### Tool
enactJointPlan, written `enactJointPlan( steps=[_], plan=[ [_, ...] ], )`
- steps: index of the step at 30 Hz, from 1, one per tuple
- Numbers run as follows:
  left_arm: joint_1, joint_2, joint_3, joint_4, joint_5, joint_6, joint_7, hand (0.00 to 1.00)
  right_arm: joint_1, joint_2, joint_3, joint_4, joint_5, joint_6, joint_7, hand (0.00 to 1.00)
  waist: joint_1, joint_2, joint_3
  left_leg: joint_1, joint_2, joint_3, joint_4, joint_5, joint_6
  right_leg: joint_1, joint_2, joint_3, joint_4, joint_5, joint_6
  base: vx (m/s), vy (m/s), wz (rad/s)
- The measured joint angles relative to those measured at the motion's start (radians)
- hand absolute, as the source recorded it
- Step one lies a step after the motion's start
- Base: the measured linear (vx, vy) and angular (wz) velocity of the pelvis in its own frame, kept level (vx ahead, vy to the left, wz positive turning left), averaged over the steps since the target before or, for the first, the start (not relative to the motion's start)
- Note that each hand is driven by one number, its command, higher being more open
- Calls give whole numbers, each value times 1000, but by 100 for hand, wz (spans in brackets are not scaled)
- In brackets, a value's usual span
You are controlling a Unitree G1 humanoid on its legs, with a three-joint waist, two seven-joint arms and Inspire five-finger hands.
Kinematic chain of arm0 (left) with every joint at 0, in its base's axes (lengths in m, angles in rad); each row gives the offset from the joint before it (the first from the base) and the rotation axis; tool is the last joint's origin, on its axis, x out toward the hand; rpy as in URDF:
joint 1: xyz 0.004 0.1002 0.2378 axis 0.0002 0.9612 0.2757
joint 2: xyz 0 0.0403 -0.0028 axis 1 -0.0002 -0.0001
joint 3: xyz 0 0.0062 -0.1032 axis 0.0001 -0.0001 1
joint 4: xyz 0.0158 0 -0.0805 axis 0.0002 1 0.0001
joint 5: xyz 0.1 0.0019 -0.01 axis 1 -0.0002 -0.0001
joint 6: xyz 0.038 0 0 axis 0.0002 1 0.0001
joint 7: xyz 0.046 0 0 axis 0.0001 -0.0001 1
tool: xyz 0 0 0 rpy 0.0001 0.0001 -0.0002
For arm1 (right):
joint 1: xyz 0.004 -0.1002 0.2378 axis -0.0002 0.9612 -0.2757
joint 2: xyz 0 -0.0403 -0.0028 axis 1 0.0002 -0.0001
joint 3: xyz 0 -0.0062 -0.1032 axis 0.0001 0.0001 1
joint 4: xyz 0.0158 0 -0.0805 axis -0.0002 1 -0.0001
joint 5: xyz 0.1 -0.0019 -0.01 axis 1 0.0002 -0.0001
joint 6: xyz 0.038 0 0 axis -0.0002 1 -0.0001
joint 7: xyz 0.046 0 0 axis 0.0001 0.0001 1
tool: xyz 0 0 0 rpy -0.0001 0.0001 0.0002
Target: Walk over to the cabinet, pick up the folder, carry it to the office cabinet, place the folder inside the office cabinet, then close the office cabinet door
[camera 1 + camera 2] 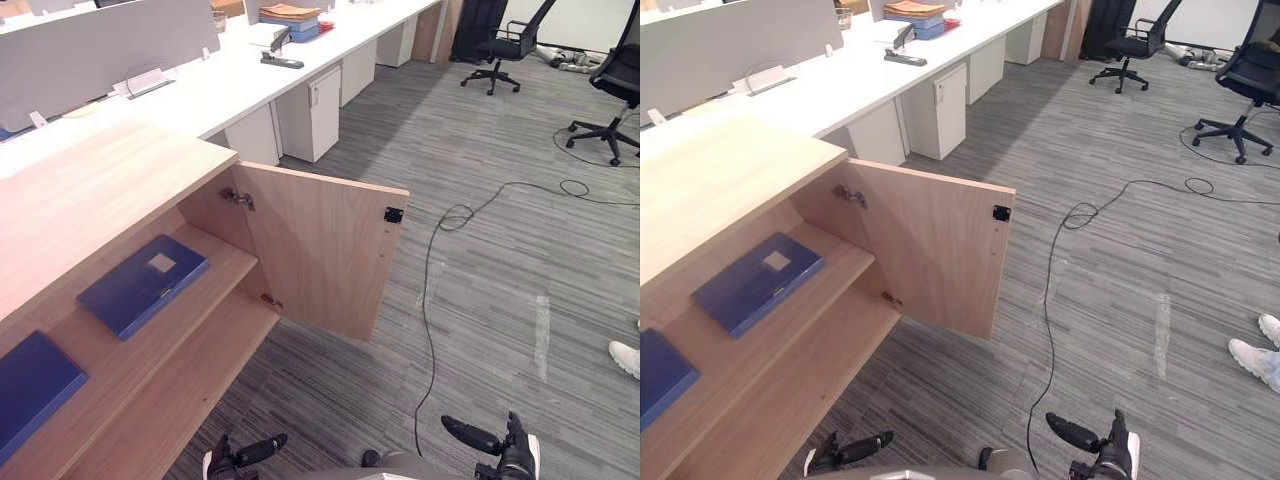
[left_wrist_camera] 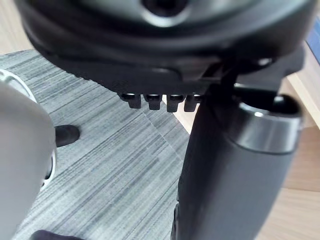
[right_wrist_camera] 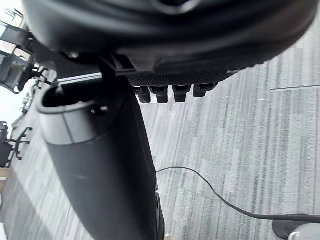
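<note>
With both hands hanging low and empty, fingers loose and holding nothing, we judge that the step in hand is closing the door (image 1: 320, 255). A blue folder (image 1: 143, 283) already lies flat on the upper shelf (image 1: 225, 262), forward and to the left of the left hand (image 1: 245, 452). The door stands swung wide, ahead of the left hand and forward-left of the right hand (image 1: 512, 448). We are looking at its inner face, with the hinges (image 1: 237, 197) along one edge and a small black catch (image 1: 393, 215) at the free edge. To do this well, we would bring the right hand round that free edge to the hidden outer face and press flat near the catch, far from the hinges. We would sweep steadily until the panel seats, with the left hand clear of the closing gap. The folder is thin and rigid-looking, dark blue with a pale label, and it sits fully on the shelf. A second blue folder (image 1: 30, 385) lies farther to the left of it.
</note>
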Motion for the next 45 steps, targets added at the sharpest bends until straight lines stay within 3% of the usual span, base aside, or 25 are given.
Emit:
enactJointPlan(
  steps=[8,14,21,29,33,39,45],
  plan=[
    [6,38,-50,-1,0,3,-4,100,-78,-52,-64,-112,0,-1,-20,100,8,11,0,-35,-36,-75,-28,-5,-12,18,-35,-42,-69,57,27,-51,83,21],
    [21,68,-67,-4,0,3,-10,100,-243,-186,-68,-107,49,-7,-25,100,14,24,7,-55,-57,-116,-28,-5,-12,39,-60,-70,-108,86,37,-17,41,18],
    [87,87,-101,-7,-2,3,-9,100,-498,-361,34,110,165,-29,-25,100,31,51,28,-82,-62,-159,-25,-1,-5,44,-69,-100,-130,97,39,-5,-6,13],
    [96,77,-131,-25,-60,-18,-8,100,-776,-459,157,360,283,-35,-7,100,63,85,58,-119,-72,-202,-17,10,4,46,-85,-136,-157,120,39,-29,0,15],
    [102,64,-147,-62,-96,-28,-8,100,-956,-533,208,468,331,-42,6,100,66,99,104,-151,-85,-229,-16,25,16,41,-96,-158,-191,152,38,-33,15,17],
    [106,61,-170,-89,-126,-48,-8,100,-1126,-580,284,531,400,-54,36,100,69,105,125,-195,-91,-261,-15,39,24,38,-96,-184,-245,191,31,-23,3,13],
    [106,60,-180,-98,-142,-62,-8,100,-1195,-613,347,553,438,-68,57,100,73,101,141,-213,-103,-273,-8,40,27,47,-101,-193,-285,220,33,-13,13,5]
  ],
)
